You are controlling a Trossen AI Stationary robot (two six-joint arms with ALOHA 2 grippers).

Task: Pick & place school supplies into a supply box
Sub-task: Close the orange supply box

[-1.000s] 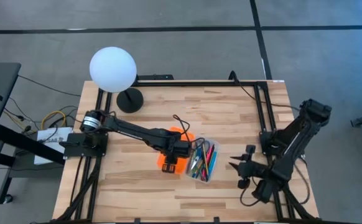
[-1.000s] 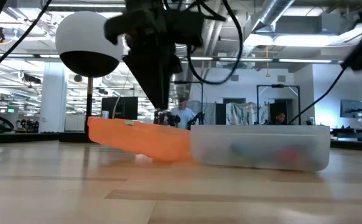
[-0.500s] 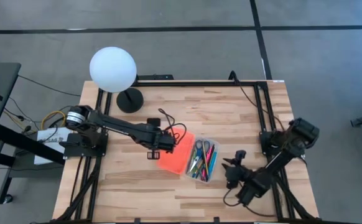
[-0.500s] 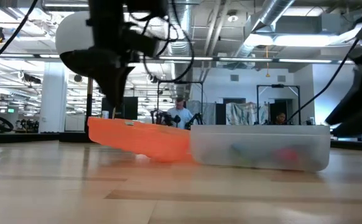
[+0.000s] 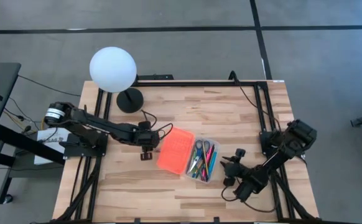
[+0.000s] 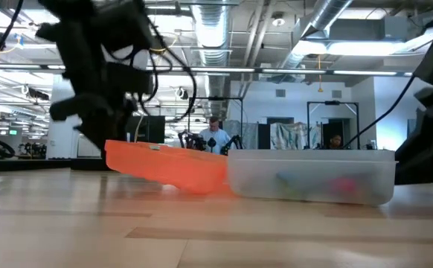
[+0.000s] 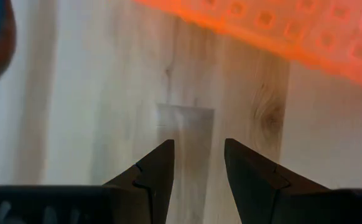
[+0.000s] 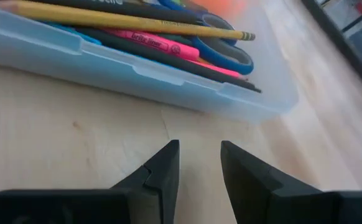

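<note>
From above, the supply box (image 5: 201,160) lies near the middle of the wooden worktop (image 5: 231,112): a clear rectangular tray, open, with its bright orange lid (image 5: 175,150) lying beside it on the left and touching its long edge. Inside lie the school supplies (image 5: 203,158), a packed bundle of pens and pencils in pink, green, blue and yellow. The left end effector (image 5: 145,154) hangs just left of the lid, holding nothing. The right end effector (image 5: 230,171) sits just right of the box, also empty. A white globe lamp (image 5: 112,70) stands at the far left corner.

At worktop height, the lid (image 6: 164,165) rests tilted, its right end propped against the frosted box (image 6: 311,176), where blurred colours show through the wall.

The left wrist view shows both fingers (image 7: 159,177) parted over bare wood, the lid (image 7: 280,28) ahead.

The right wrist view shows parted fingers (image 8: 162,171) before the box (image 8: 150,78); a yellow pencil (image 8: 131,22), pink marker (image 8: 147,42) and blue-handled scissors (image 8: 221,53) lie inside.
</note>
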